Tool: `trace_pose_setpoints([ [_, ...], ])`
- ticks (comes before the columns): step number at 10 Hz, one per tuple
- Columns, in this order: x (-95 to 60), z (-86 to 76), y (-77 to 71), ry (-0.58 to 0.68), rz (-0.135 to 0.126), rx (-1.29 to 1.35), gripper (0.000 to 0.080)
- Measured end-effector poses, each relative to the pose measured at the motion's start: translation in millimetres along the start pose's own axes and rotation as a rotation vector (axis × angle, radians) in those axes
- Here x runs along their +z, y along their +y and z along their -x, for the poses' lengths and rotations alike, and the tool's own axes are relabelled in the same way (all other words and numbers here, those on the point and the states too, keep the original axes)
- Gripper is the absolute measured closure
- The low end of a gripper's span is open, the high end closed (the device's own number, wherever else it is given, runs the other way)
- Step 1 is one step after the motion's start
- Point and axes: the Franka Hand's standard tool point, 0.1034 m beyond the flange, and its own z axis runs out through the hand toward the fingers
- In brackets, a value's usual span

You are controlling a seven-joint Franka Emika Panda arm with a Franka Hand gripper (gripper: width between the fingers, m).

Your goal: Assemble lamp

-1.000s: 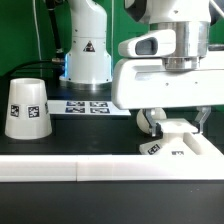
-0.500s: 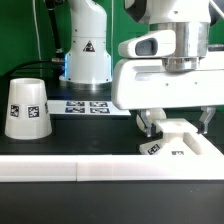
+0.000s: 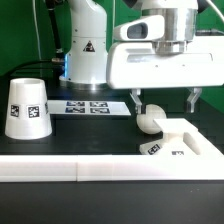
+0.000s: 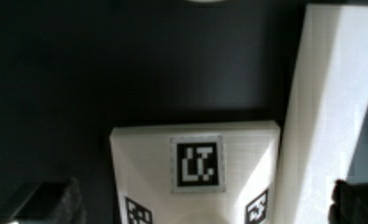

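- White plastic makes up all three lamp parts, the base and the shade carrying black square tags, set on a black table top (image 3: pixel 90 140).
- The flat square white base (image 3: pixel 183 143) lies at the exterior view's right, just behind the long white rail (image 3: pixel 70 170) that runs along the front of the table. The wrist view looks down on its tagged top face, with the rail close alongside. I cannot tell whether the two touch.
- The ball-topped white bulb (image 3: pixel 150 120) rests at the far corner of the base, on the exterior view's left side of it. Whether it touches the base or sits just beside it cannot be told.
- The white truncated-cone shade (image 3: pixel 25 108) stands upright with its wide end down at the exterior view's left, well apart from the base and the bulb.
- The two-finger gripper (image 3: pixel 165 102) on the white arm hangs above the base and the bulb. Its dark fingers (image 3: pixel 196 98) are spread wide with nothing between them, and their tips are clear of every part.
- The thin flat white marker board (image 3: pixel 85 105) lies farther back on the table, between the shade and the bulb, in front of the arm's white pedestal (image 3: pixel 85 50).
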Motion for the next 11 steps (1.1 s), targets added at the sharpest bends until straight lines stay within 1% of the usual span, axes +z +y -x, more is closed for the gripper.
trace_pose_setpoints([
  [2, 0.7, 25.9, -4.5, -0.023, 0.005, 0.018, 0.01],
  [3, 4.4, 33.5, -2.0, -0.019, 0.006, 0.016, 0.01],
  [6, 5.4, 34.4, -2.4, -0.022, 0.004, 0.032, 0.01],
  [8, 6.6, 38.9, 0.8, -0.062, -0.003, 0.189, 0.01],
  [9, 7.2, 38.6, 5.9, -0.07, -0.015, 0.297, 0.01],
  [10, 8.0, 38.8, 9.0, -0.072, -0.021, 0.321, 0.01],
  [11, 8.2, 40.1, 8.4, -0.082, -0.02, 0.311, 0.01],
])
